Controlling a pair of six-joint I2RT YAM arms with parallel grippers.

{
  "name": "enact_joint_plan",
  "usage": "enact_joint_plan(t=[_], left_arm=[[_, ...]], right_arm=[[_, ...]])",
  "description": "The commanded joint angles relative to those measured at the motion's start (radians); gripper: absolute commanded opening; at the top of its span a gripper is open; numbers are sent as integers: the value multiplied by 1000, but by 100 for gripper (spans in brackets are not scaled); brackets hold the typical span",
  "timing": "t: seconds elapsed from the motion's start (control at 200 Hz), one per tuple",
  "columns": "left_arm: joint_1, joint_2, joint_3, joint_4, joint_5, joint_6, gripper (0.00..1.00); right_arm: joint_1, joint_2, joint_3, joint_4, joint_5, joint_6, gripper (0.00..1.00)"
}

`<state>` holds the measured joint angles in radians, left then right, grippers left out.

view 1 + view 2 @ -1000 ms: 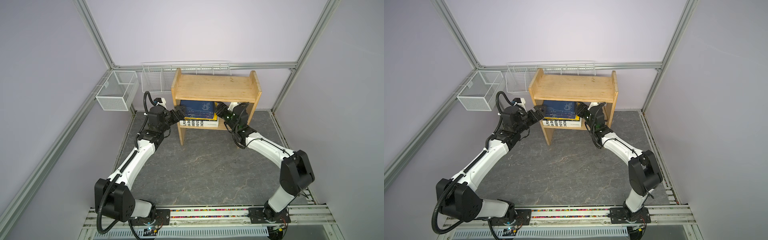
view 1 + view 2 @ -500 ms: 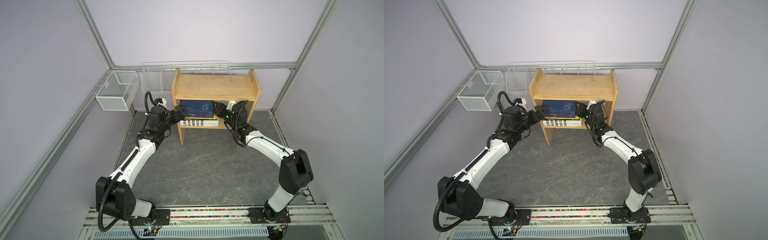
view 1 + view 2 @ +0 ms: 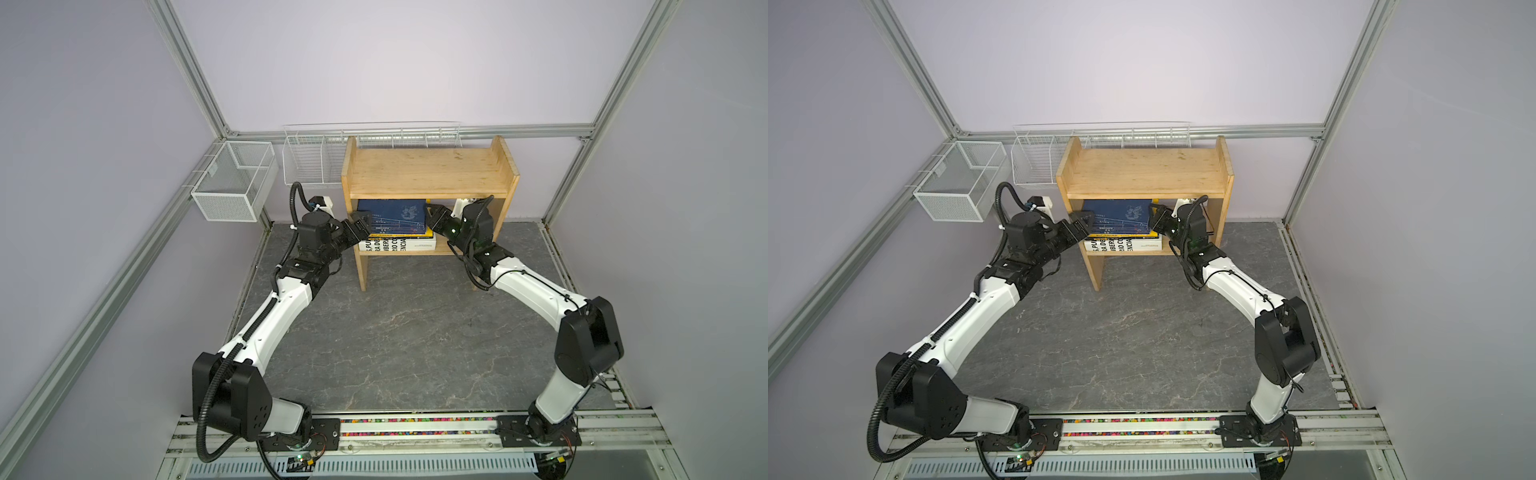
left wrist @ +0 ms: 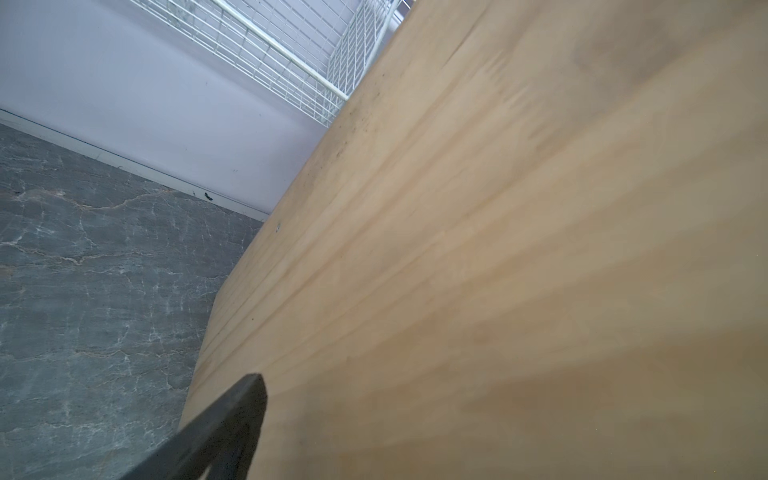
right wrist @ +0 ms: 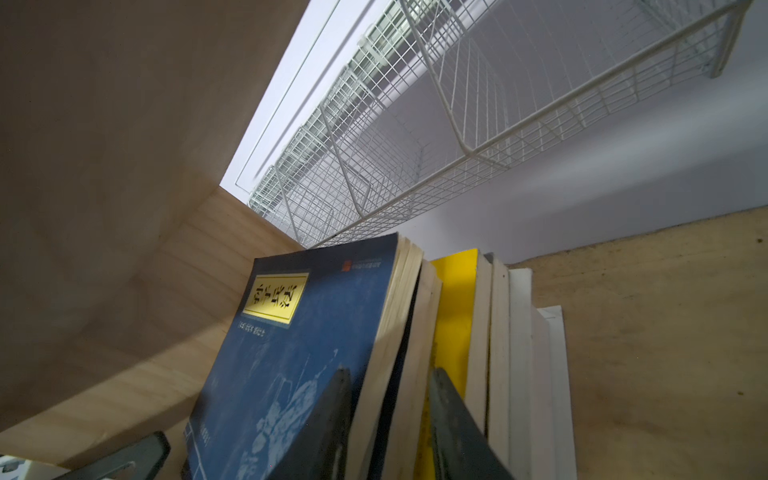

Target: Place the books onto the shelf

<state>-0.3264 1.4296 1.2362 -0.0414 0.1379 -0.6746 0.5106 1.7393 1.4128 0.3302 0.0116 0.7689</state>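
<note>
Books (image 3: 392, 220) stacked flat on lower shelf (image 3: 430, 172) | right tool (image 5: 388, 372) closing around top books | left tool (image 3: 360, 225) open wide at shelf's left end

From my console, the left arm (image 3: 270, 320) and right arm (image 3: 536, 291) look alike: glossy white link shells between chunky black joint housings. A ribbed black conduit (image 3: 202, 419) follows the left one; thin black wires (image 3: 478, 286) trail the right. The left gripper (image 3: 361, 223) and right gripper (image 5: 388, 370) are matte black.
</note>
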Motion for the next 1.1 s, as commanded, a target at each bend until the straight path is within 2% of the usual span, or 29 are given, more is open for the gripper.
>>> enact_joint_plan(t=[0.0,0.385,0.7,1.095], left_arm=[[3,46,76,-11,-51,-20,97],[-19,91,123,-138,-218,-37,95],[-20,54,105,-214,-232,-19,83],[-21,-25,25,-222,-243,-39,79]], right_arm=[[17,-26,62,145,-39,-117,35],[16,-29,49,147,-20,-114,35],[8,-23,41,165,-8,-94,35],[-3,5,44,184,-1,-54,36]])
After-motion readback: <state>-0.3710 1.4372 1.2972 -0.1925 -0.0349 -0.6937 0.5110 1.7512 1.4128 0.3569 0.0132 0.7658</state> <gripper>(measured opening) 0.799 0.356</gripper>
